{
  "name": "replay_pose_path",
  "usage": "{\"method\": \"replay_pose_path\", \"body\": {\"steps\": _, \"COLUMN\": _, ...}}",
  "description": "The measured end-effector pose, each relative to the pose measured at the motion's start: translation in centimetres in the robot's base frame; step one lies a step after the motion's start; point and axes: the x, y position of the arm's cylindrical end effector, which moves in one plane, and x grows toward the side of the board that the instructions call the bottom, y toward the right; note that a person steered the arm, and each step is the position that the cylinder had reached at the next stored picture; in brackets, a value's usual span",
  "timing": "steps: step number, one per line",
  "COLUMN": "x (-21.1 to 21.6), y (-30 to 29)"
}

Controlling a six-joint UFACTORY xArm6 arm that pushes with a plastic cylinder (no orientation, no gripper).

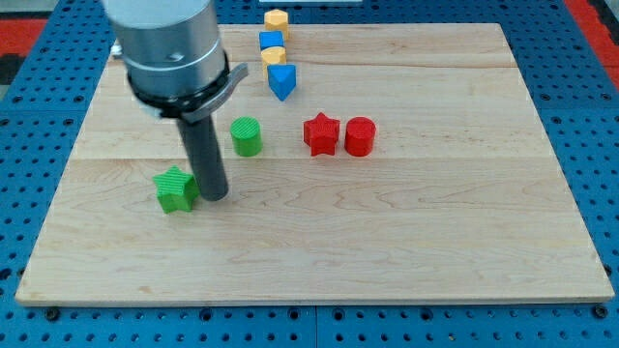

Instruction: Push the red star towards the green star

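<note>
my tip (215,196) is resting on the desk (406,242) just beside the green star (175,188), on that star's right in the view, touching it or nearly so. the red star (321,133) is lying well apart from there, towards the view's right and a little higher, with a red cylinder (360,136) pressing against its right side and a green cylinder (247,136) standing between the two stars' area, slightly above the direct line.

i am judging that the push is not yet starting: my tip is sitting at the goal end, not behind the red star. the next move is calling for travelling round to the red star's right side, slipping between it and the red cylinder, then driving leftward and downward while steering under the green cylinder.

there is no grasping tool here, only the rod, so it is neither clenching nor holding anything. the arm's housing is hiding the board's upper left. the stacked yellow and blue blocks (276,48) at the top are overlapping, and their shapes are hard to make out.
</note>
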Motion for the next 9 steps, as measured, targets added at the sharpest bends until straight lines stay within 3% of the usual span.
{"method": "replay_pose_path", "body": {"steps": 1, "x": 0.1, "y": -5.6}}
{"method": "replay_pose_path", "body": {"steps": 2, "x": -3.3, "y": -3.9}}
{"method": "replay_pose_path", "body": {"steps": 3, "x": -3.7, "y": -7.6}}
{"method": "replay_pose_path", "body": {"steps": 4, "x": -2.4, "y": -6.4}}
{"method": "replay_pose_path", "body": {"steps": 6, "x": -3.1, "y": 19.3}}
{"method": "replay_pose_path", "body": {"steps": 7, "x": -7.6, "y": 23.1}}
{"method": "replay_pose_path", "body": {"steps": 8, "x": -10.3, "y": 16.2}}
{"method": "replay_pose_path", "body": {"steps": 9, "x": -10.5, "y": 8.5}}
